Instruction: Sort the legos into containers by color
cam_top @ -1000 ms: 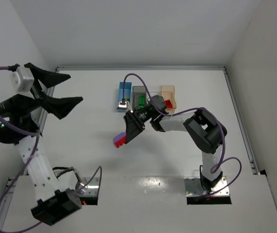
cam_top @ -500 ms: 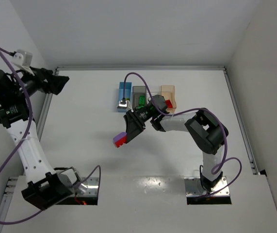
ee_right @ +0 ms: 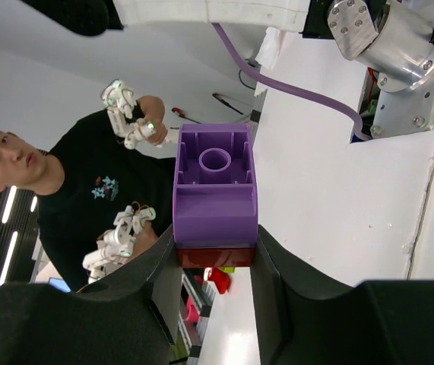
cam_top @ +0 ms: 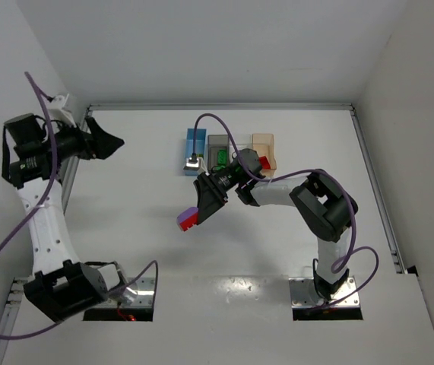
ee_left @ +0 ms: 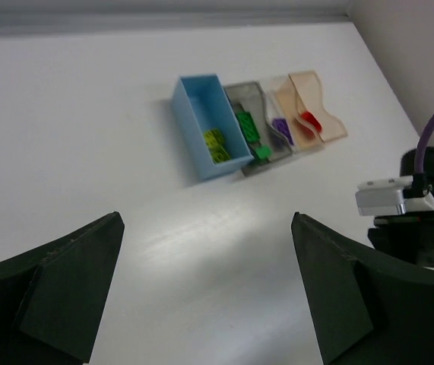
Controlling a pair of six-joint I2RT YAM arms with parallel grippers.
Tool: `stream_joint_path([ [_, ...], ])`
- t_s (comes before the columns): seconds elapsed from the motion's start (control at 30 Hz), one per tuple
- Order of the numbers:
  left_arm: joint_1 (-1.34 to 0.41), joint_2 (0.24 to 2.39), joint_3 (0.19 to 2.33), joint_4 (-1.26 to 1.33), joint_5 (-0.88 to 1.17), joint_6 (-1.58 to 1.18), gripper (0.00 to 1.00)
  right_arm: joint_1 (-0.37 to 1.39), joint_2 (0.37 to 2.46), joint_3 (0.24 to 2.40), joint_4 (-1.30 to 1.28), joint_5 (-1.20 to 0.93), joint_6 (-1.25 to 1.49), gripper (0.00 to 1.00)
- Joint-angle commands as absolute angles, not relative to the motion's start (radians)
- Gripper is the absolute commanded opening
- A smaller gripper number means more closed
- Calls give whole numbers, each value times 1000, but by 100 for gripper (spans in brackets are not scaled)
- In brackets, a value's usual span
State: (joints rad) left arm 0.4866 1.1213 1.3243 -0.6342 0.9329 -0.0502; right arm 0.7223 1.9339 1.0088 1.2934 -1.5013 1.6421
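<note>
White walls [cam_top: 201, 46] enclose a white table [cam_top: 125, 228] in the overhead view, where a blue bin [cam_top: 195, 137], a grey bin [cam_top: 217, 141] and an orange bin [cam_top: 262, 141] stand in a row near the far edge. The left gripper [cam_top: 114, 142] hangs high at the left, well apart from them. The right gripper [cam_top: 196, 211] hovers near the table's middle, clamped on a purple brick [cam_top: 187, 215] joined to a red brick [cam_top: 191, 223]. From the left wrist, the left fingers [ee_left: 64, 281] are spread wide with nothing between them; yellow-green bricks [ee_left: 217, 144] lie in the blue bin, dark green bricks [ee_left: 248, 128] in the grey one, a second purple brick [ee_left: 280, 126] in the clear bin [ee_left: 280, 97], and a second red brick [ee_left: 310, 120] in the orange one. From the right wrist, the purple brick sits stacked on the red one, which is squeezed between both fingers; a person [ee_right: 72, 198] in a black shirt appears behind.
</note>
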Motion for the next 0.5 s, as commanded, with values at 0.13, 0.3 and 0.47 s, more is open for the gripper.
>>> stream_joint_path([
  [0.13,273,1232,1270,-741,1046,-113,82,729,1884,1040,1419,-1598,1620,1],
  [0.3,255,1252,1282,-741,1138,-146,68,719,1875,1009,1440,-1598,1620,1],
  [0.47,216,1223,1191,-732,1224,-146,63,710,1893,1009,1463,-1598,1629,1],
])
